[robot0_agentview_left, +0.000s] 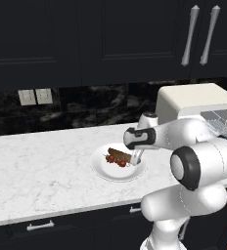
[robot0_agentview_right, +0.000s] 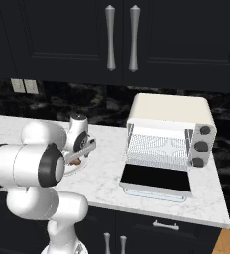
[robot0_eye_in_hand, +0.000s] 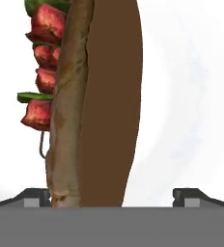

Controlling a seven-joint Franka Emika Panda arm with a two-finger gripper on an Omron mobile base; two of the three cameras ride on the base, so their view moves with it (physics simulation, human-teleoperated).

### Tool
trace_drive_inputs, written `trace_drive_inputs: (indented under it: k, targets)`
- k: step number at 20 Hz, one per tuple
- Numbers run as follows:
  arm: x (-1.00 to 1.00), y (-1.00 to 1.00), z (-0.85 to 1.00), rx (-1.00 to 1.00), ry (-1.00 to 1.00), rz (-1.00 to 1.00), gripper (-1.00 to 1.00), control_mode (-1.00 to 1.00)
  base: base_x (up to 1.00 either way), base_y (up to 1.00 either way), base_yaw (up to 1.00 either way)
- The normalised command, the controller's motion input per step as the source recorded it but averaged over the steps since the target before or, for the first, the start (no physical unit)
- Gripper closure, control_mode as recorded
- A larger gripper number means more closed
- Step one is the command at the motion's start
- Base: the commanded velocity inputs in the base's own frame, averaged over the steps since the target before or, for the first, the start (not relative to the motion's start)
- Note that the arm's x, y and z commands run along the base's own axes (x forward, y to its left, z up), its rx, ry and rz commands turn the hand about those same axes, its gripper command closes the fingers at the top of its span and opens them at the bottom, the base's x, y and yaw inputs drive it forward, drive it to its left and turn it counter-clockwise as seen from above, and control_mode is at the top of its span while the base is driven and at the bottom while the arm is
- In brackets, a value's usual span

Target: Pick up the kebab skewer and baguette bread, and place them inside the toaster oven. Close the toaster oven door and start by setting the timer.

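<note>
The claw (robot0_eye_in_hand: 112,197) is spread wide, low over the white plate (robot0_agentview_left: 102,168) on the counter (robot0_agentview_left: 42,166), its 2 tips straddling the end of the baguette bread (robot0_eye_in_hand: 102,106). The kebab skewer (robot0_eye_in_hand: 44,67) lies just beside the loaf. The toaster oven (robot0_agentview_right: 169,134) stands well apart, its door (robot0_agentview_right: 156,179) folded down.

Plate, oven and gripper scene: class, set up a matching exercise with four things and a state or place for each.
1 baguette
2 skewer
3 oven door
4 gripper

a folded down open
b jaws wide, over the plate
c brown loaf between the fingertips
d red chunks beside the loaf

Pairs: 1-c, 2-d, 3-a, 4-b
</note>
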Motion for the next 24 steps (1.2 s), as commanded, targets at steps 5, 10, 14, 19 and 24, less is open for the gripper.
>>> trace_drive_inputs:
  k: [5,10,14,19,24]
  targets:
    - [0.0,0.02,-0.24,0.0,0.0,0.0,1.0,-1.0,0.0,0.0,0.0]
    - [-0.02,0.0,-0.03,0.0,-0.03,0.0,1.0,-1.0,0.0,0.0,0.0]
    - [0.0,0.05,0.08,-0.01,-0.03,0.0,1.0,-1.0,0.0,0.0,0.0]
    - [-0.46,-0.28,0.87,0.0,-0.05,0.0,1.0,-1.0,0.0,0.0,0.0]
    - [-0.95,-0.67,1.0,0.01,-0.05,-0.01,1.0,-1.0,0.0,0.0,0.0]
